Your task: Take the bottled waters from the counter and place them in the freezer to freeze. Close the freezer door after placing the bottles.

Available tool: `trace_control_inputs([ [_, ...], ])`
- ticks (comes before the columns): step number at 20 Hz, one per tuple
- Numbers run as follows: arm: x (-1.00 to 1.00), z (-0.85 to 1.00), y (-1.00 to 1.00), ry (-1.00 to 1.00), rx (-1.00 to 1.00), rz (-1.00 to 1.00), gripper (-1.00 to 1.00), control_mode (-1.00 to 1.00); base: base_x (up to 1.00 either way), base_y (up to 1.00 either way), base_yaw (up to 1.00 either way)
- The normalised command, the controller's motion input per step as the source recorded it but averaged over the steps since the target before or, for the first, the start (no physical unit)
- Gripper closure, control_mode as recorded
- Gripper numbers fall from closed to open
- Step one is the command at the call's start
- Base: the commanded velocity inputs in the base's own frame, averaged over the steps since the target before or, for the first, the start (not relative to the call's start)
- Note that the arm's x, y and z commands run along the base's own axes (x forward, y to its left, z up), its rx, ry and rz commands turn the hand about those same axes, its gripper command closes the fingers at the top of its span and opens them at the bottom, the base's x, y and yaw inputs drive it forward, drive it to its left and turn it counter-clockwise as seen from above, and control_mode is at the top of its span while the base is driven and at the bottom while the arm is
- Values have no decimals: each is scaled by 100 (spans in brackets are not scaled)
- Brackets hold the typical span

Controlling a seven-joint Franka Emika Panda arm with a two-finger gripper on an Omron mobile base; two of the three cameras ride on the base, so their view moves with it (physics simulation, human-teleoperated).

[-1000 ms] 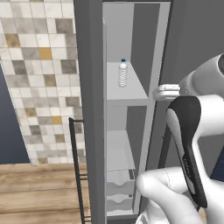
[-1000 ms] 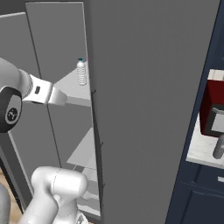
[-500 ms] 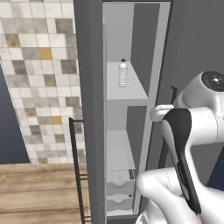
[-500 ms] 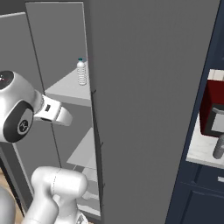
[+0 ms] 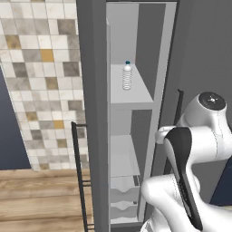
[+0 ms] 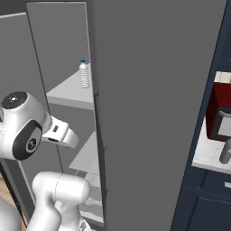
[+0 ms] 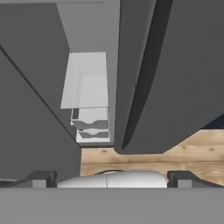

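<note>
Matte grey panels are framing the freezer (image 5: pixel 136 113), a tall narrow compartment with a pale grey-white interior and smooth white shelves. On an upper shelf (image 5: pixel 131 93) a clear-white ribbed water bottle (image 5: pixel 127 76) with a blue cap is standing upright, near the shelf's front edge in the left base view; the right base view is showing the same bottle (image 6: pixel 83 74) beside the edge of the freezer door (image 6: pixel 153 113). No label or writing can be read on it. Below, rounded white drawers (image 5: pixel 123 199) are stacking up at the bottom of the compartment, and the hand view is looking down on them (image 7: pixel 91 122) past a flat shelf. The door is standing open, a flat grey slab with a thin dark bar handle (image 5: pixel 179 106).

Glossy white arm segments with dark joints are folding up in front of the opening, the elbow raised and the forearm pointing in towards the freezer. The gripper (image 7: pixel 111 177) is standing fully spread, its two small dark fingertips (image 7: pixel 41 178) far apart and nothing between them, aimed down at wooden plank flooring (image 7: pixel 183 153).

Farther right, a smoky grey bottle (image 6: pixel 225 151) is resting on the white counter (image 6: pixel 205 155) just beside the dark red microwave (image 6: pixel 221 113). A mosaic tile wall (image 5: pixel 41 77) in beige, grey and ochre squares is filling the left side.
</note>
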Motion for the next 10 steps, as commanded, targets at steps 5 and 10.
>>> trace_control_inputs([
  [5, -2, -3, 0, 1, 0, 0, -100, -100, 0, 0, 0],
  [10, 0, 0, 0, 0, 0, 0, -100, -100, 0, 0, 0],
])
